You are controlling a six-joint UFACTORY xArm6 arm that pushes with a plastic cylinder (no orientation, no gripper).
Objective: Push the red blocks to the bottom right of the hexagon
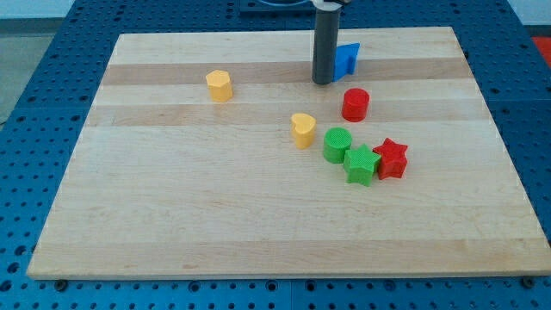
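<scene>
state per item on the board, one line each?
my tip: down at the board, beside the blue block's left, apart from both red blocks
blue block: partly hidden behind the rod
red cylinder: upright, standing alone
red star: touching the green star
green star: between green cylinder and red star
green cylinder: upright
yellow heart: standing alone
yellow hexagon: alone, upper left

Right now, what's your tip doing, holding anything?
My tip: no fingers, holds nothing; it rests beside the blue block, above-left of the red cylinder.
</scene>
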